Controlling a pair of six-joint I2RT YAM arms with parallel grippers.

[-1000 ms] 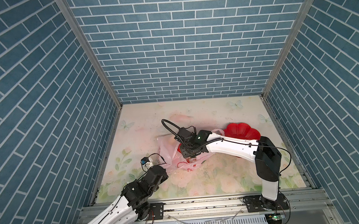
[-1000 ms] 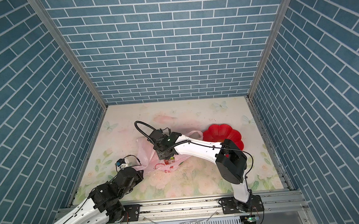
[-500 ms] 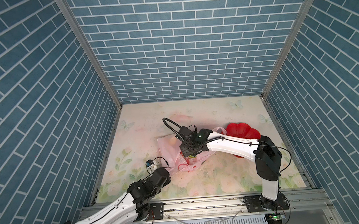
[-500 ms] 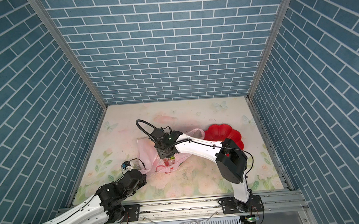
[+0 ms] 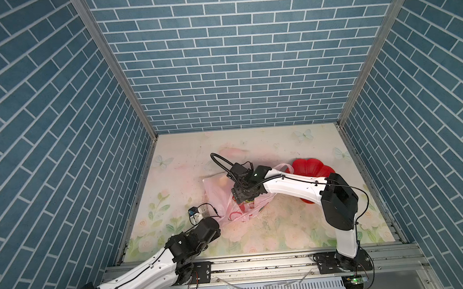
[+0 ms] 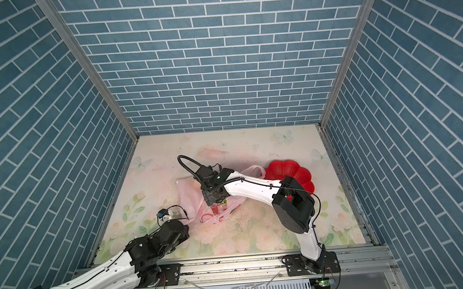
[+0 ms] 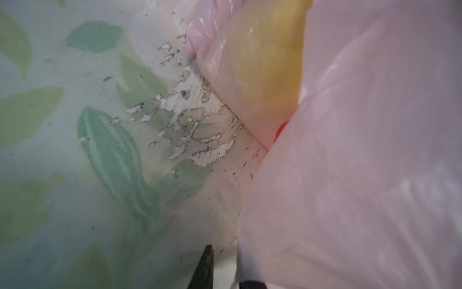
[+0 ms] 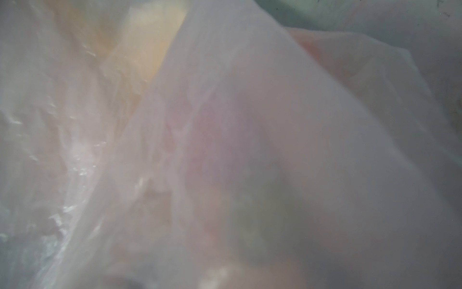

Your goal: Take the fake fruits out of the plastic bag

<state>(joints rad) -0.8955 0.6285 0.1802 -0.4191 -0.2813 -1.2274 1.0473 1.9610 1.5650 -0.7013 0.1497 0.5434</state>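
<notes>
Because crinkly translucent plastic bag (image 5: 217, 191) film drapes the right hand (image 5: 244, 201), its opening cannot be seen.

The left arm (image 5: 139, 280) is folded back at the elbow, its forearm reaching forward over its base, and the left gripper (image 7: 226, 277) is pinched narrow on the plastic bag (image 7: 350, 175). The right arm (image 5: 292, 187) folds sharply at the elbow behind its claw. The right gripper (image 5: 242, 199) points down, its fingers buried in film and their spread hidden.

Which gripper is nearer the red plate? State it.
Right. The right gripper is over the plastic bag next to the red plate; the left gripper grips the bag's corner farthest from it.
</notes>
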